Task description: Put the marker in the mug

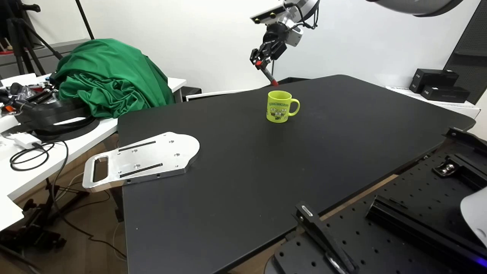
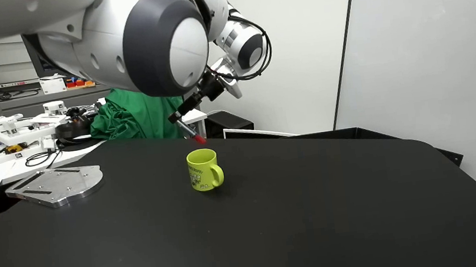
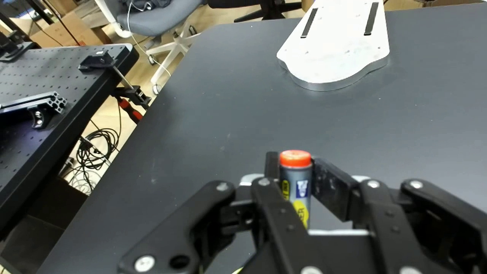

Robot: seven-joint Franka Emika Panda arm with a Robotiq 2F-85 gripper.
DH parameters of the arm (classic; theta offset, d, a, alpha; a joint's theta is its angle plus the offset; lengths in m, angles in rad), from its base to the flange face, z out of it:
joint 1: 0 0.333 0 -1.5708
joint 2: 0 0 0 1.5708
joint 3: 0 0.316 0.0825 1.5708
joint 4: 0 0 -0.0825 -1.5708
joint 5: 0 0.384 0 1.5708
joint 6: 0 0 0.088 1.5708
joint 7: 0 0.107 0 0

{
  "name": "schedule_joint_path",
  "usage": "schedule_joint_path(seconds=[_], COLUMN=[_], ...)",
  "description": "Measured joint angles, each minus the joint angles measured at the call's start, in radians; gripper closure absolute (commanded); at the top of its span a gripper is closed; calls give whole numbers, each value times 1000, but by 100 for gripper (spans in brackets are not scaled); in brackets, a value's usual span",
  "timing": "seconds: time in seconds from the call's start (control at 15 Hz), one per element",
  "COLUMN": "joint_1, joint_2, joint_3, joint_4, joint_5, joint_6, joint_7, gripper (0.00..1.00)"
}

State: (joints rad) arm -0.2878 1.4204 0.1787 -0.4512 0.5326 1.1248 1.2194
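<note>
The yellow-green mug [image 1: 278, 108] stands upright on the black table, handle out to one side; it also shows in an exterior view [image 2: 201, 171]. Only a yellow-green sliver shows at the bottom edge of the wrist view. My gripper [image 1: 262, 60] is shut on a grey marker [image 1: 268, 75] with an orange-red end and a red tip. The marker is tilted, its red tip pointing down, above the mug's rim and apart from it in both exterior views. In the wrist view the marker [image 3: 296, 180] sits between the two finger pads [image 3: 293, 169].
A silver metal plate [image 1: 148, 156] with a handle slot lies at the table's edge. A green cloth [image 1: 114, 76] is heaped on a white side table. A black perforated board [image 1: 380, 228] with clamps adjoins the black table [image 2: 274, 219]. A white wall stands behind the arm.
</note>
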Motion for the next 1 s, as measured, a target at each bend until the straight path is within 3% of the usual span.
schedule_joint_path(seconds=[1.0], joint_1=[-51], joint_2=[51], joint_3=[10], joint_4=[-33], joint_5=[41], joint_6=[6], joint_7=[43], gripper=[94])
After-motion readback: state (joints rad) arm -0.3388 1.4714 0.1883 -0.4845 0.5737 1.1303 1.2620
